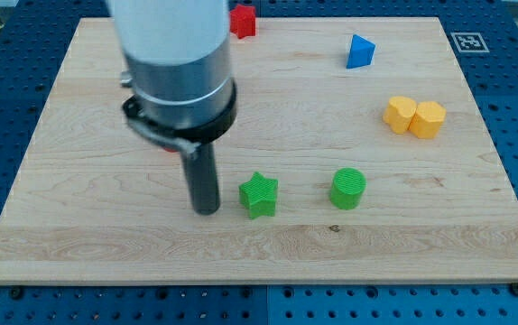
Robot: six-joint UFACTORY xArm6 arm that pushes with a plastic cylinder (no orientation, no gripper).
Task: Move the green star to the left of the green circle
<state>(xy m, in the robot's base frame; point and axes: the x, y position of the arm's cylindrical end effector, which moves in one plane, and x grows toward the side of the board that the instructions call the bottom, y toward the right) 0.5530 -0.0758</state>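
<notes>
The green star (259, 194) lies on the wooden board (78, 226) near the view's bottom middle. The green circle (348, 189), a short cylinder, stands to the star's right with a gap between them. My tip (207, 211) rests on the board just left of the green star, a small gap apart from it. The rod hangs from the arm's large grey and black body (178, 72), which hides part of the board's upper left.
A red block (243, 22) sits at the view's top edge, partly behind the arm. A blue triangular block (360, 51) lies at the upper right. Two yellow blocks (415, 117) touch each other at the right.
</notes>
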